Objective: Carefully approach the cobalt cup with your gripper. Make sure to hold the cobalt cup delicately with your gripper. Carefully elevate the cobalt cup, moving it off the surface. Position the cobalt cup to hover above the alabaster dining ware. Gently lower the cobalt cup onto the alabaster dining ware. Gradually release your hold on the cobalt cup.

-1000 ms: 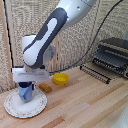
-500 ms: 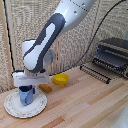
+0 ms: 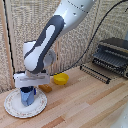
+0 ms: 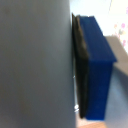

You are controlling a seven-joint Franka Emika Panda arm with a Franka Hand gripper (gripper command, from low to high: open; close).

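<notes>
Cobalt cup (image 3: 28,96) stands on the alabaster dining ware (image 3: 11,107) in the exterior view, near that view's lower left, upright and roughly at the plate's middle. The gripper (image 3: 28,89) sits directly over it, its white block just above the rim and one dark finger running down inside the cup and the other outside; at this size I cannot tell whether the pads press the cup or have let go. A yellow dish (image 3: 60,79) lies on the wooden table (image 3: 85,105) near the exterior view's middle, apart from the plate, and a dark toaster oven (image 3: 112,54) stands further back.

The wrist view is filled by a grey blurred surface and one dark-blue finger (image 4: 97,70) with its black pad; the cup itself cannot be made out.

By my reading, approach, grasp, lift and carry are done and the lowering looks finished or nearly so. Releasing the cup is what is left.
</notes>
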